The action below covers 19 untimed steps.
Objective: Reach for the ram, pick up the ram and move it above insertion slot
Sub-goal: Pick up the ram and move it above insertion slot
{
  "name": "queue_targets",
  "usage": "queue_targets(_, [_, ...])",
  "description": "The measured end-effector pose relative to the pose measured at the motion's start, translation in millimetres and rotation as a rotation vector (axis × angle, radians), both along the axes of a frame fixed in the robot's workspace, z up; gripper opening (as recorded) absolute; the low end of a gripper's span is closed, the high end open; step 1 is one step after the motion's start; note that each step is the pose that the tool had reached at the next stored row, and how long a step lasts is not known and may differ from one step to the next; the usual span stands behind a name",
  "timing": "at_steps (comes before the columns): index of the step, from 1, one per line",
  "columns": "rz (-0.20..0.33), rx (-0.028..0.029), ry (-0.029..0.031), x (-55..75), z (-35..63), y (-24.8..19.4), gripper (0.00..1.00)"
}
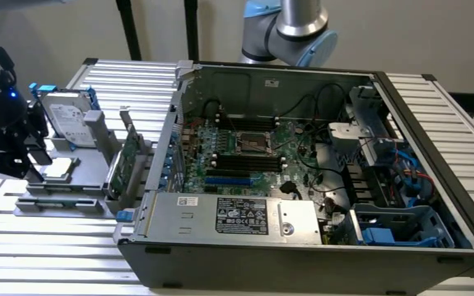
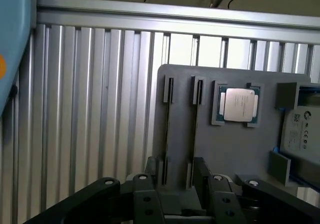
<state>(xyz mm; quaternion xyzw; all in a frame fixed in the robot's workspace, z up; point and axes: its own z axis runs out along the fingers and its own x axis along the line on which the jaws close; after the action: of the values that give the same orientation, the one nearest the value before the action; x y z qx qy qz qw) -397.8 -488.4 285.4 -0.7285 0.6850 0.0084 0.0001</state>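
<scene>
Ribbed metal table (image 2: 90, 108), grey holder (image 2: 235, 149) with processor (image 2: 239, 105) and hard drive (image 2: 300, 129), gripper (image 2: 177, 170) parted above it

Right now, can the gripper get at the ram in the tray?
Probably yes. The gripper hangs open just above the ram, which stands on edge in the gray tray. Nothing lies between them, and the processor sits off to one side.
</scene>
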Motion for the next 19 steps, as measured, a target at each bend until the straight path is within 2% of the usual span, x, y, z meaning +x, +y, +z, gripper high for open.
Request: queue_targets(19, [0.000,-0.0001,0.0001,0.0,-34.6,-2.2,0.42])
